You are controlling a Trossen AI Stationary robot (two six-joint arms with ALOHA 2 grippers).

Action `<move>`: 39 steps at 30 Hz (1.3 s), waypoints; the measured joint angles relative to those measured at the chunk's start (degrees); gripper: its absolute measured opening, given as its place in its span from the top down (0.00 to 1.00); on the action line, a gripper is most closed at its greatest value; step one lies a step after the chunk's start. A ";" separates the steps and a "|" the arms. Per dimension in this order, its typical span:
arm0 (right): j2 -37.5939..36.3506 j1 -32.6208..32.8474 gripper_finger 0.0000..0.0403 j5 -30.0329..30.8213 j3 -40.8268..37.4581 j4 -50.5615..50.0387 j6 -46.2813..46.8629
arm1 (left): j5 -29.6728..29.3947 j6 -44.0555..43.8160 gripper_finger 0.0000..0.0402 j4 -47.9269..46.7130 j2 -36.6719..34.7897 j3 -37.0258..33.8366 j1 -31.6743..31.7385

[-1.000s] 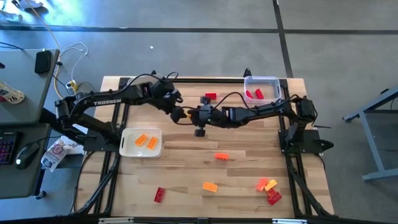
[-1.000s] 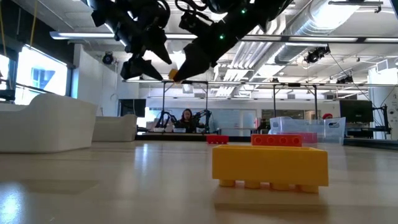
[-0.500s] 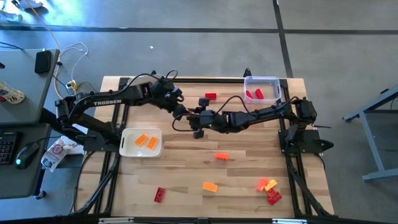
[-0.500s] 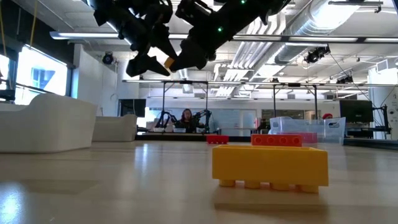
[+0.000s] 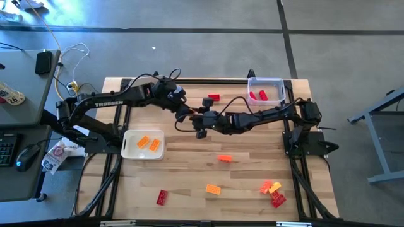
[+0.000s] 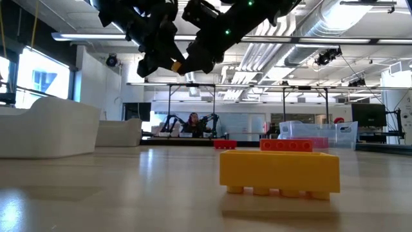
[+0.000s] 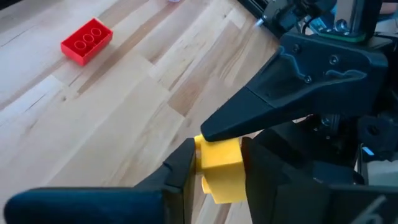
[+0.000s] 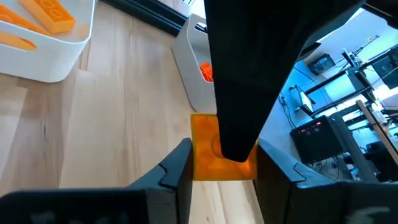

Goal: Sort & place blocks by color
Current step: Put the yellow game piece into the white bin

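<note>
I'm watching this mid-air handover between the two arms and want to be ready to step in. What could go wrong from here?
1. Both the left gripper and the right gripper are shut on the same yellow block above the table. If either arm pulls before the other lets go, the block may twist free and drop.
2. The grippers sit tightly interleaved, so a small misalignment could make their fingers collide.
3. A dropped block might bounce away from the white tray.

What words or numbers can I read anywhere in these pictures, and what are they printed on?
"TROSSEN": white letters on the left arm, high view.
Red-and-white item at the picture's left edge: it bears marks, too small to read.
Package beside the table: print too blurred to read.
Nothing else is legible.
</note>
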 joint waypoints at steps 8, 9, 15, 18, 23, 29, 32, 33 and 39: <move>0.00 0.00 0.44 -1.22 0.00 0.34 -0.40 | -3.67 5.43 0.81 -1.99 0.02 0.00 -0.13; 0.00 0.00 0.42 -1.21 0.00 0.33 -0.29 | -4.63 5.84 0.82 -2.57 0.02 0.00 -0.11; 0.00 -0.17 0.39 -1.00 0.00 -0.13 -0.35 | -6.48 7.62 0.82 -5.31 0.02 0.00 -0.23; 0.00 -0.67 0.39 -0.95 0.00 -1.54 -0.37 | -6.47 8.35 0.82 -8.29 -0.65 -0.04 -0.69; 0.00 -2.40 0.39 -2.14 0.00 -4.97 1.26 | -7.57 8.61 0.82 -11.92 -2.97 -0.07 -4.02; 0.00 -5.45 0.39 -6.70 0.00 -10.33 5.34 | -9.41 7.45 0.82 -18.96 -7.03 -0.02 -9.26; 0.00 -6.88 0.39 -9.18 0.00 -12.33 6.26 | -13.55 5.38 0.82 -25.20 -8.92 -0.02 -12.27; 0.00 -7.32 0.39 -9.55 0.00 -12.72 6.25 | -14.77 4.41 0.82 -27.22 -9.55 -0.02 -13.25; 0.00 -10.74 0.38 -13.60 0.00 -13.44 6.31 | -18.83 -2.14 0.82 -36.95 -12.57 -0.02 -18.99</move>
